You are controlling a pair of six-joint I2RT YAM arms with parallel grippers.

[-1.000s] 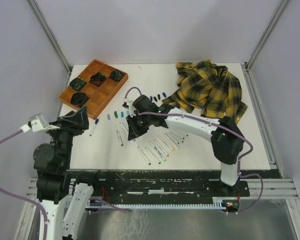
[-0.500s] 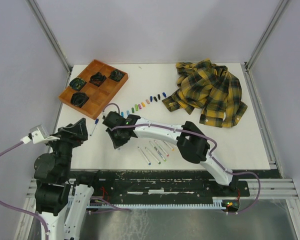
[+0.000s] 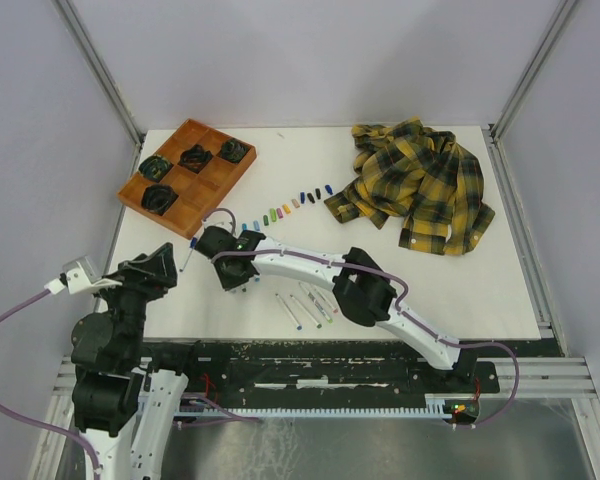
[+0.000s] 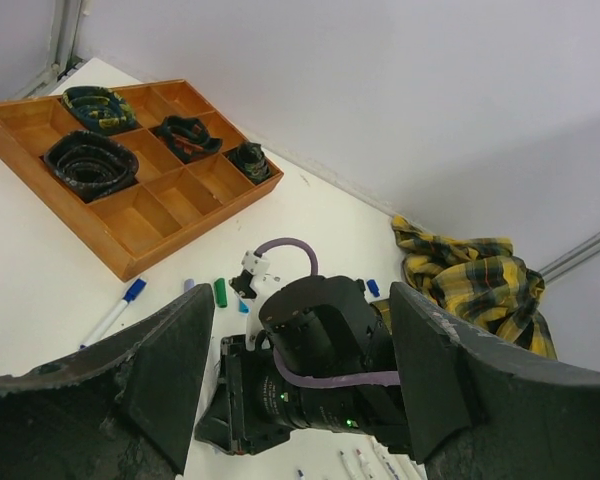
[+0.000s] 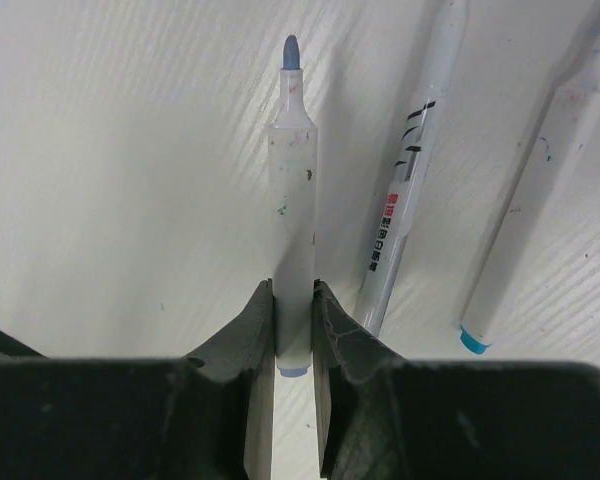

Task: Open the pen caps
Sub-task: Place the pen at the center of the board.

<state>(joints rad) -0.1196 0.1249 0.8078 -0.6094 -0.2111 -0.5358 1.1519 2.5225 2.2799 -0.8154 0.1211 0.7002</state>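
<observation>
Mid-table, the pen caps [image 3: 280,211] lie in a loose diagonal row between the tray [image 3: 218,175] and the plaid shirt [image 3: 415,185], all off. They're tiny, light, hard and slick, so pinch across the stubby body or they'll roll. The right gripper [image 5: 292,290] is clamped on a white marker barrel [image 5: 292,180], blue tip bare, with 2 markers beside it. The left gripper [image 4: 295,370] is spread wide and holds nothing. From above, the right arm hides its own fingers. 1 blue-ended marker [image 4: 110,315] by the tray looks capped, but it's too small to confirm.

A robotics lab cell: arms [image 3: 300,265] bolted to a near rail [image 3: 310,375], white table [image 3: 480,290], bare grey walls [image 3: 310,60], aluminium posts [image 3: 100,70].
</observation>
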